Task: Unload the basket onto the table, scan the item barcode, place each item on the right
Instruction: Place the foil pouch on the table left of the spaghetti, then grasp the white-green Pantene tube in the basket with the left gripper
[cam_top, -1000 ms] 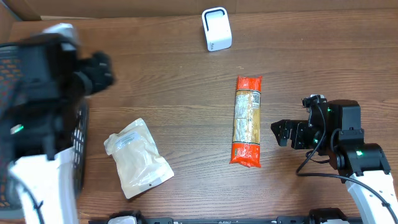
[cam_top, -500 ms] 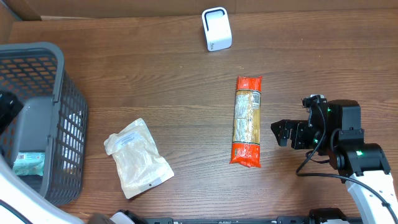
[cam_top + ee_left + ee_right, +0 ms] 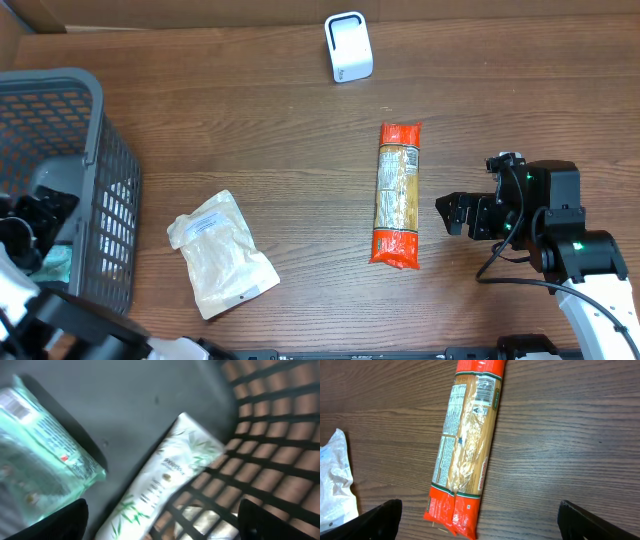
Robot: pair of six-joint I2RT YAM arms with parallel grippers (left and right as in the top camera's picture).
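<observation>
The spaghetti packet [image 3: 398, 195] lies flat on the desk [image 3: 280, 170], right of centre, its long side running away from the robot and its orange ends near and far. The white scanner [image 3: 348, 46] stands well apart at the far edge. The right gripper [image 3: 455, 213] hovers just beside the packet's near end, its jaws wide apart and holding nothing. A pale pouch [image 3: 220, 253] lies to the left, near the grey basket [image 3: 110, 170]. The left gripper [image 3: 162, 520] hangs inside the basket, spread wide and empty, above a green packet [image 3: 40, 455] and a white leaf-printed packet [image 3: 165, 475].
</observation>
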